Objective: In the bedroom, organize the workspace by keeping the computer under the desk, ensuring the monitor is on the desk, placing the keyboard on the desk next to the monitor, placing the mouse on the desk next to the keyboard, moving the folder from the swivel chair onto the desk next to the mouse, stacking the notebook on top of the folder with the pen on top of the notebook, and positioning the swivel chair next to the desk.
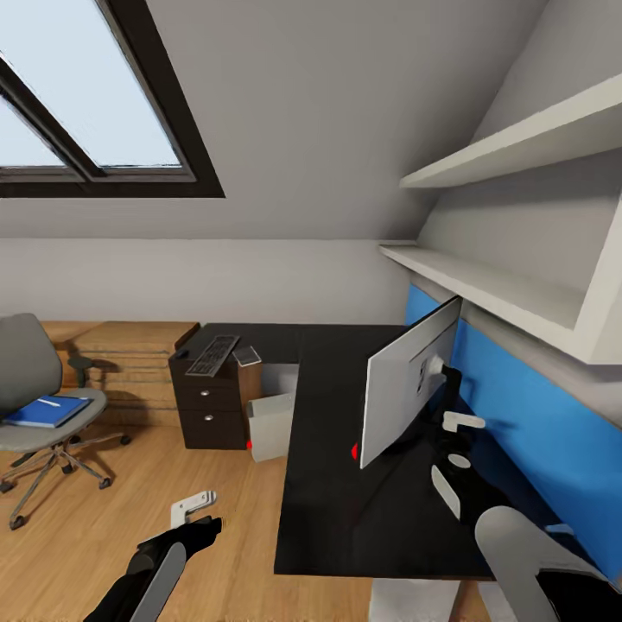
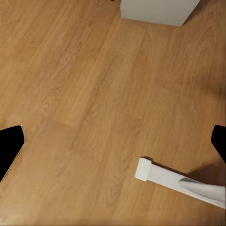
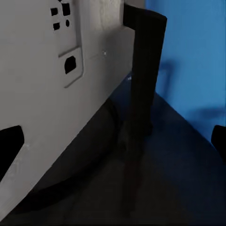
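- Head view: the desk [image 1: 345,484] serves as the landmark. The monitor [image 1: 406,384] stands on its black top near the blue wall panel [image 1: 518,423], white back facing the room and tilted.
- Head view: the right gripper [image 1: 462,441] sits behind the monitor, over the desk top, between the screen's back and the blue wall panel. Whether its fingers are spread or closed cannot be told here.
- Head view: the keyboard [image 1: 212,354] and the notebook [image 1: 247,355] lie on the far wing of the desk, above the drawer unit [image 1: 207,406]. The computer [image 1: 269,426] stands on the floor at the inner corner of the desk, beside the drawer unit.
- Head view: the swivel chair [image 1: 39,406] stands well apart from the desk, near the wooden dresser [image 1: 130,363]. The folder [image 1: 47,411] lies on its seat with the pen [image 1: 47,403] on top.
- Head view: the left gripper [image 1: 192,510] hangs over the wooden floor [image 1: 130,492], just beside the desk's near edge. Finger spacing is not clear here.
- Left wrist view: the dark fingertips [image 2: 10,146] sit at opposite edges of the picture, wide apart, holding nothing. Below is floor, with a white desk foot [image 2: 179,181].
- Right wrist view: the fingertips [image 3: 9,141] are likewise wide apart and empty, facing the monitor's white back and black stand [image 3: 141,80] on the desk top.
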### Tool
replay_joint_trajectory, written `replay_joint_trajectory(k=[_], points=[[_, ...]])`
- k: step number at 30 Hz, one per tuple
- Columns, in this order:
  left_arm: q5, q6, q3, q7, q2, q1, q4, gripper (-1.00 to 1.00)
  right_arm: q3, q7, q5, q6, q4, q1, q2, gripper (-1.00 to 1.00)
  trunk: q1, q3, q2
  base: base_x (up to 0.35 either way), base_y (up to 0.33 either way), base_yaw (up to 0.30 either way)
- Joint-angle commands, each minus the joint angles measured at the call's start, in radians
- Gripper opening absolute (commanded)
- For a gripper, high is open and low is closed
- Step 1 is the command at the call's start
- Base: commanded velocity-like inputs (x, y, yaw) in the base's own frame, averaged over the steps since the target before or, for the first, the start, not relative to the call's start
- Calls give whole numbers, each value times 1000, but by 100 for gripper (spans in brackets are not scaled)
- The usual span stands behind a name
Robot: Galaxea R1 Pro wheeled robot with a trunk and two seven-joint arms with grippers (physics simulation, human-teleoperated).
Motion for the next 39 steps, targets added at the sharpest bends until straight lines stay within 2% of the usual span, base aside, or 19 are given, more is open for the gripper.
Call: replay_joint_trajectory(k=[1,8,14,20,23,26,28,39], points=[[10,1,-4,10,1,-1,-1,100,-1,0,-5,-7,-35,15,5,100,0,-2,-1,-151,304,0],[9,1,-5,11,1,-1,0,100,0,-3,-4,-5,-113,55,38,100,0,-2,-1,-132,308,0],[9,1,-5,11,1,-1,0,100,0,-5,-3,-3,-188,97,52,100,0,-2,-1,-49,271,0],[9,1,-5,12,1,-1,1,100,1,-8,-3,30,-341,187,64,100,0,-2,-1,26,178,0],[9,1,-7,12,1,-1,1,100,1,-8,7,61,-415,227,74,100,0,-2,-1,212,133,0],[5,1,-8,12,1,-1,2,100,0,-9,42,79,-474,261,90,100,0,-2,-1,254,187,0],[-4,1,-8,12,1,-1,2,100,0,-9,59,84,-489,271,97,100,0,-2,-1,170,182,0],[-11,1,-9,12,0,-1,3,100,0,-16,69,86,-497,276,101,100,0,-2,-1,24,137,0]])
